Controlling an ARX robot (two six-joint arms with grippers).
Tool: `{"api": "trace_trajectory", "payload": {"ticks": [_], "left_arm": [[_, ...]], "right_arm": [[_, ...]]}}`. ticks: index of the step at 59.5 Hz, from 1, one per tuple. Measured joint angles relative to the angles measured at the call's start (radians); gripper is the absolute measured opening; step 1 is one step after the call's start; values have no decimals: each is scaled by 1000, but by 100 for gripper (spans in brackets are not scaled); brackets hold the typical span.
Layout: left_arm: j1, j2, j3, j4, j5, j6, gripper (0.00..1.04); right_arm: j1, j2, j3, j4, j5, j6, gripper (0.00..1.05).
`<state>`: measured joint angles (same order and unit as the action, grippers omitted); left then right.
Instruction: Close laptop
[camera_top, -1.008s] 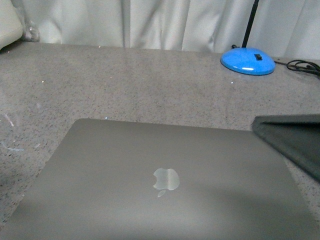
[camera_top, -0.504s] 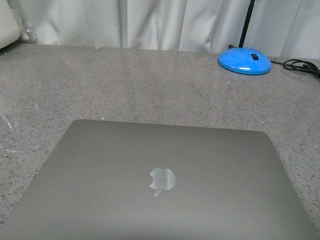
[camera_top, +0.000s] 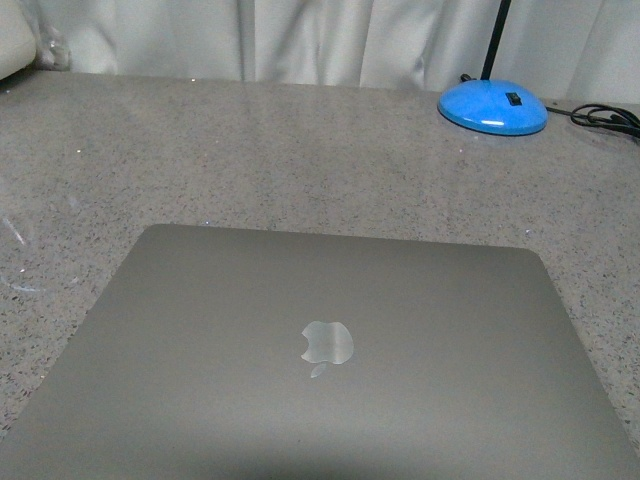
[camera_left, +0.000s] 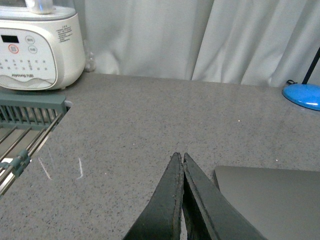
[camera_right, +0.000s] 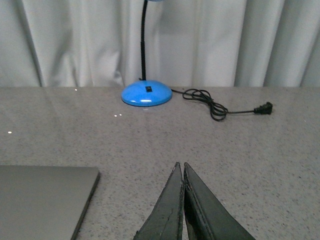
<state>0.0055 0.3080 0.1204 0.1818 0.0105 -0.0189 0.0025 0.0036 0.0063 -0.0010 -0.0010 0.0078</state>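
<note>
The laptop (camera_top: 320, 350) is a space-grey MacBook lying shut and flat on the speckled grey counter, its lid up with the shiny apple logo (camera_top: 328, 345) showing. No arm shows in the front view. My left gripper (camera_left: 180, 156) is shut and empty, above the counter beside the laptop's corner (camera_left: 270, 200). My right gripper (camera_right: 180, 165) is shut and empty, above the counter apart from the laptop's other corner (camera_right: 45, 200).
A blue lamp base (camera_top: 492, 108) with a black stem stands at the back right, its black cord and plug (camera_right: 220, 106) trailing on the counter. A white cooker (camera_left: 37, 47) and a dish rack (camera_left: 25, 130) stand at the left. White curtains hang behind.
A dark gripper that showed at the right edge of the front view earlier has left the picture. The view has shifted slightly. The laptop stays shut.
</note>
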Motion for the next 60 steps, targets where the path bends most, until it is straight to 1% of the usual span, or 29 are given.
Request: {"api": "trace_trajectory", "payload": {"ticks": [25, 31, 33, 39, 60], "left_arm": [[-3, -117, -72, -39, -10, 11, 4], [-3, -222, -79, -166, -8, 11, 4], [-3, -249, -83, -178, -9, 11, 4], [-3, -298, -102, -180, -10, 11, 4], [-4, -303, -102, -182, -11, 12, 4]], "right_arm": [[0, 0, 0, 0, 0, -3, 1], [0, 0, 0, 0, 0, -3, 1], [0, 0, 0, 0, 0, -3, 1], [0, 0, 0, 0, 0, -3, 1], [0, 0, 0, 0, 0, -3, 1]]}}
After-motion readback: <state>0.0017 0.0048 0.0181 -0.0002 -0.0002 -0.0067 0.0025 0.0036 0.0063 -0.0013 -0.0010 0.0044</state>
